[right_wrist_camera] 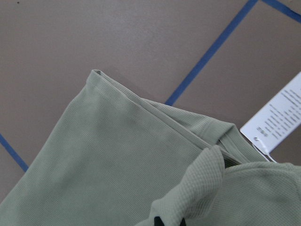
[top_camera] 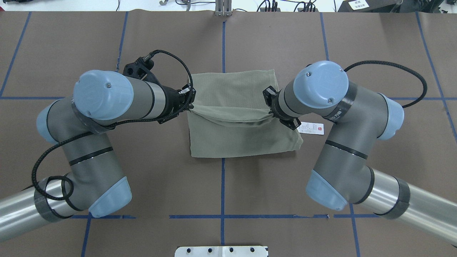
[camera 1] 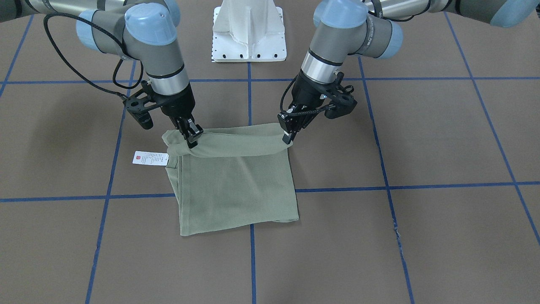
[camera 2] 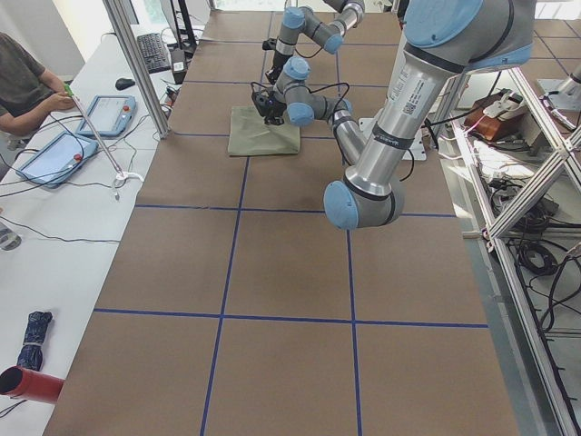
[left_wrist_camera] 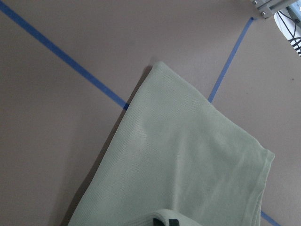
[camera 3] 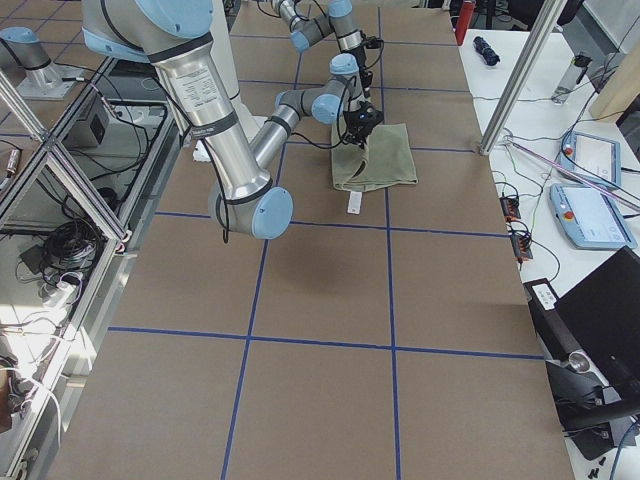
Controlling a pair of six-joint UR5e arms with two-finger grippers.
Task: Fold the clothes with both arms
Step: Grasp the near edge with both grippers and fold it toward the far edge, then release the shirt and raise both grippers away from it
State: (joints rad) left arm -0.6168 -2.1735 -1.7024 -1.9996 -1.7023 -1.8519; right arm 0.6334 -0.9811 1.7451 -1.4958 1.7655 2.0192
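Note:
The sage-green shirt (camera 1: 236,190) lies folded into a rough rectangle on the brown table; it also shows in the overhead view (top_camera: 242,142). Its robot-side edge is lifted into a sagging roll between the two grippers. My left gripper (camera 1: 288,137) is shut on one end of that roll, and shows in the overhead view (top_camera: 189,102) too. My right gripper (camera 1: 192,137) is shut on the other end, next to the white hang tag (camera 1: 150,158). The wrist views show flat shirt below (left_wrist_camera: 188,160) (right_wrist_camera: 108,160) and bunched fabric at the fingertips.
The white base block (camera 1: 249,33) stands behind the shirt on the robot's side. Blue tape lines (camera 1: 251,261) grid the brown table. In the exterior left view a person (camera 2: 23,86) sits at a side desk with tablets (camera 2: 111,113).

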